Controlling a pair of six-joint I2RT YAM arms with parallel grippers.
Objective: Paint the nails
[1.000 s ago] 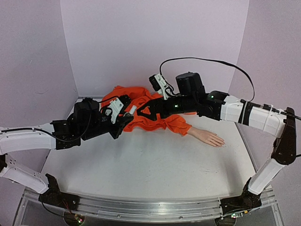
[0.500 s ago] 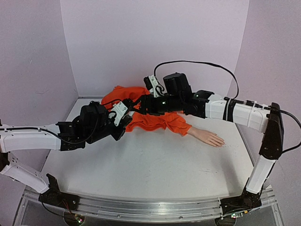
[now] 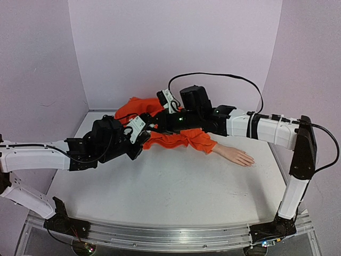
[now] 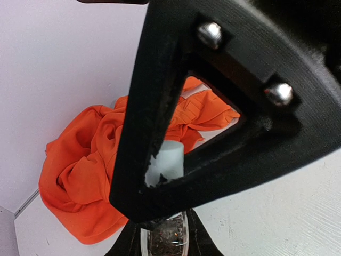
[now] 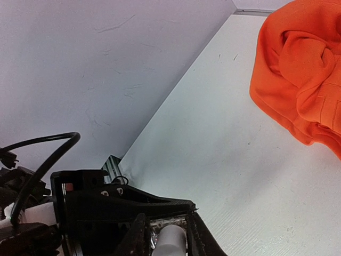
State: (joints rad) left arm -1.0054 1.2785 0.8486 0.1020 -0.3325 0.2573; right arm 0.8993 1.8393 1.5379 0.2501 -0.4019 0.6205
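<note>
The left gripper [image 4: 165, 247] pinches a small clear bottle [image 4: 166, 234] as the right gripper [image 5: 165, 238] clamps its white cap [image 4: 170, 158], well apart from the mannequin hand [image 3: 237, 156] on the table [image 3: 160, 194].

White links [image 3: 32, 159], black joints [image 3: 302, 154], black cable [image 3: 213, 74] looping over right arm [image 3: 266, 129], silver screws [image 4: 209, 33], green indicator light [image 3: 181, 118]

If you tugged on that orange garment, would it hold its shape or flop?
Likely floppy: the orange garment lies crumpled in soft folds. Probably light, so it should bunch and drag rather than slide as one piece. Tugging may also shift the mannequin hand, whose wrist emerges from its sleeve.
</note>
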